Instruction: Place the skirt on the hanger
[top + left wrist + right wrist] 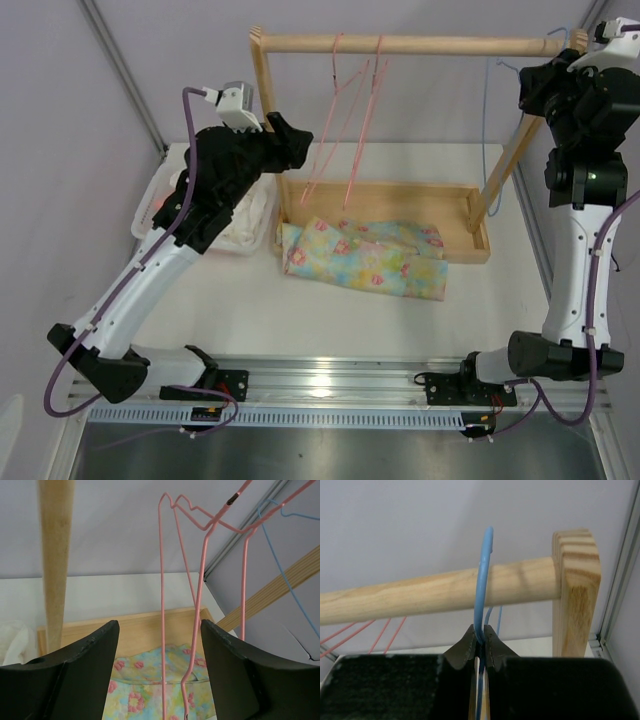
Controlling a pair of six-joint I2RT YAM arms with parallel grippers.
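We saw the right gripper (480, 636) clenched on the hanger (485, 555), whose hook sat over the wooden rail (420, 594); its lower part was hidden. The left gripper (159, 630) stood released. The skirt (365, 258) lay below the rail.

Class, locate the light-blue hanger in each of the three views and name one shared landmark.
Top external: hanger far right, hanging off the wooden rack.
Left wrist: upper right, beyond the pink hangers.
Right wrist: centre, hooked over the rack, pinched by the right claw.
Shared landmark: the wooden rack.
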